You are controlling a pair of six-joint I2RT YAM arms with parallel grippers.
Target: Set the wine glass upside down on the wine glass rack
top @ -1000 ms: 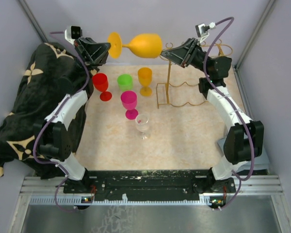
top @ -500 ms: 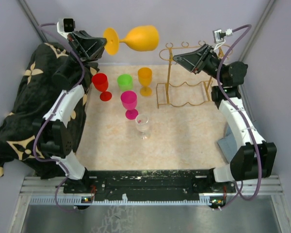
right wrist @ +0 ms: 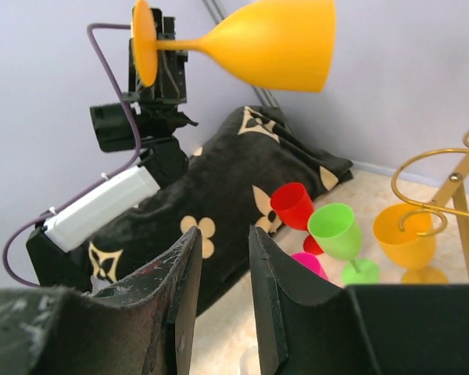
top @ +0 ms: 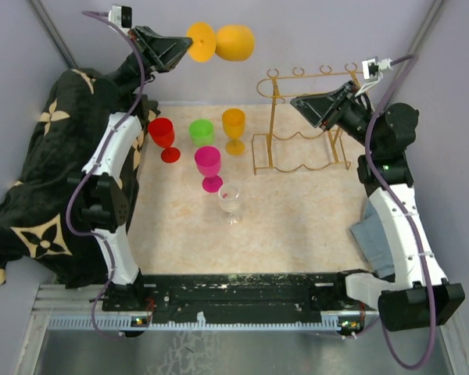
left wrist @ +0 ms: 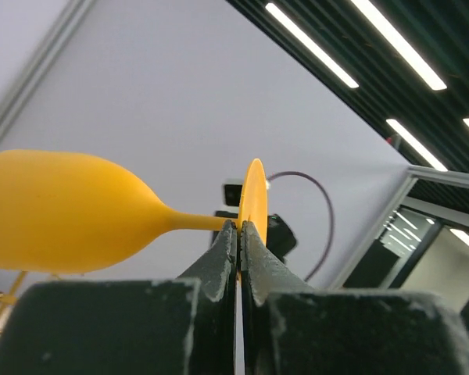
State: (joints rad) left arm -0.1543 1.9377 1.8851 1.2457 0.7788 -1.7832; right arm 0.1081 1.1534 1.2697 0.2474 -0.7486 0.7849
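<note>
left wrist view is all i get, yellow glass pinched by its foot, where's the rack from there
Observer: The rack stands on the table, at the left of that view, below the held glass.
Operator: other stuff on the table
Observer: Five glasses stand upright left of the rack: red, green, orange, pink, clear.
Operator: right arm busy
Observer: No, the right gripper hovers near the rack's top, open and empty.
</note>
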